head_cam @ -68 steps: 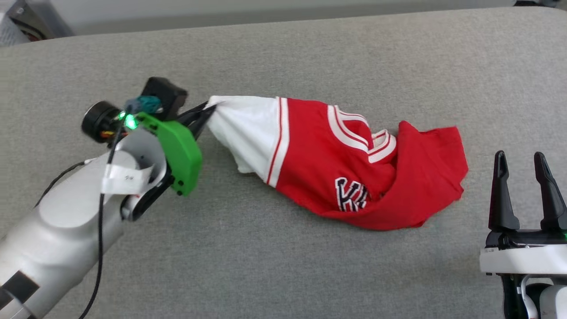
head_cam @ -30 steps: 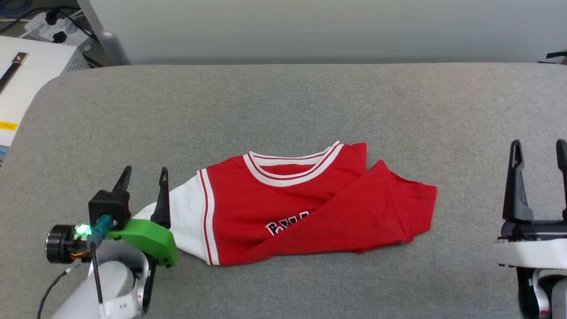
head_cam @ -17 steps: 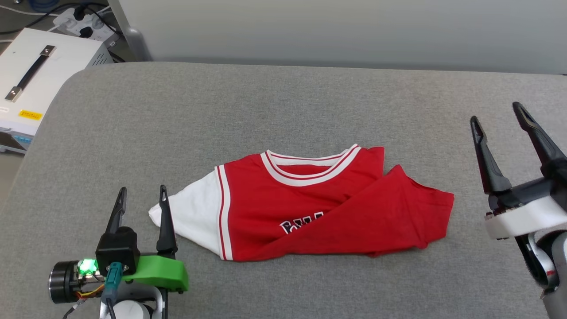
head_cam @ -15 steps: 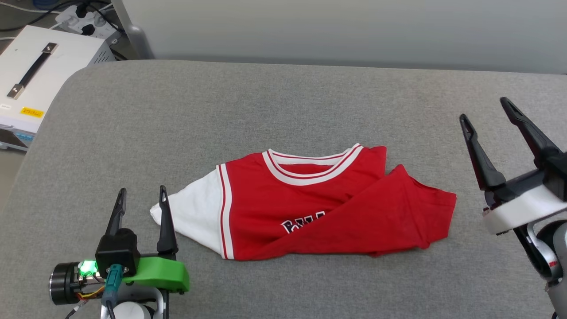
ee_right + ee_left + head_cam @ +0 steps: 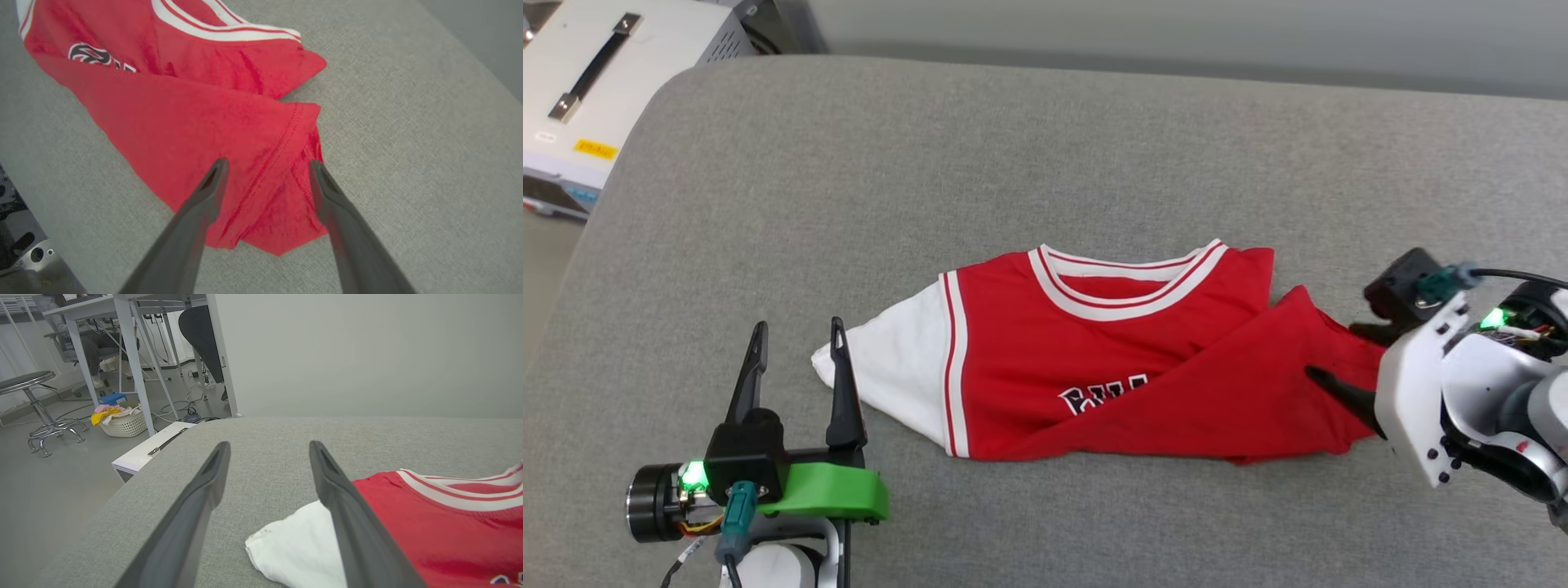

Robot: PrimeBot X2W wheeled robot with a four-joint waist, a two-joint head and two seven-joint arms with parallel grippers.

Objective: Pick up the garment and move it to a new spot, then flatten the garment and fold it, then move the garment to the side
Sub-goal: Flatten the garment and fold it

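Right tool (image 5: 267,162) moved over garment (image 5: 1094,359), spread wide | left tool (image 5: 798,327) spread, empty

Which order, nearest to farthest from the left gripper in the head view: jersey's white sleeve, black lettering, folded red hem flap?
1. White short sleeve of the red jersey-style garment: just right of the left gripper.
2. Black white-outlined lettering: garment's middle.
3. Folded red hem flap: far right, at the right gripper.

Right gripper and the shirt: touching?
No. In the right wrist view the open right gripper has its fingertips over the hemmed corner of the shirt, but well above it; the head view gives overlap only.
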